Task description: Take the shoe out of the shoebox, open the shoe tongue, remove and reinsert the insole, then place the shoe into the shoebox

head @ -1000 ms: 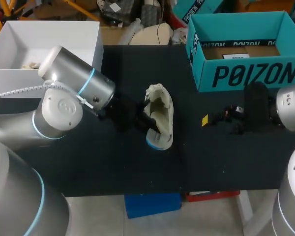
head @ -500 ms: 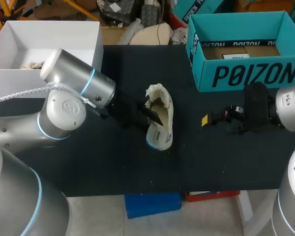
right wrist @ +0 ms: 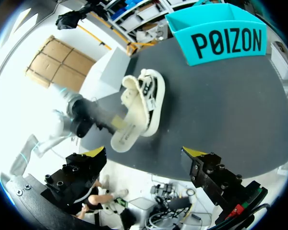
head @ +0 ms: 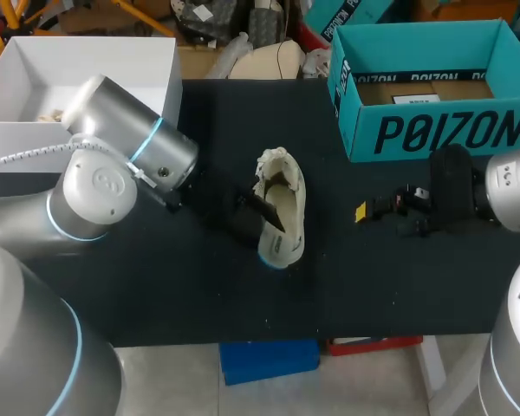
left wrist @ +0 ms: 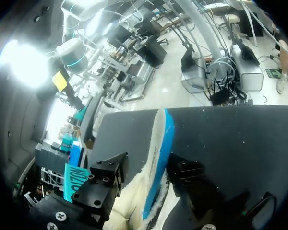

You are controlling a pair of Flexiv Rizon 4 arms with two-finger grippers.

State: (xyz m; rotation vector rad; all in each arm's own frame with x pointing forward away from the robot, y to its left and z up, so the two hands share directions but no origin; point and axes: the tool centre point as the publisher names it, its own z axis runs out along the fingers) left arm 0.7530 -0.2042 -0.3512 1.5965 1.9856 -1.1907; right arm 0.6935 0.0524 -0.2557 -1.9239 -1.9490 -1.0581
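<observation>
Two boxes stand at the far side of the black worktop (head: 199,286). The open teal shoebox (head: 433,130) sits at the right corner and a white box (head: 87,65) at the left. The cream shoe (head: 282,212) lies near the middle, well apart from the shoebox. The left gripper (left wrist: 146,179) has closed on it, with one finger inside the opening and the other against the blue-edged sole. The right gripper (right wrist: 144,153) hangs wide open and empty over the worktop, to the right of the shoe.
</observation>
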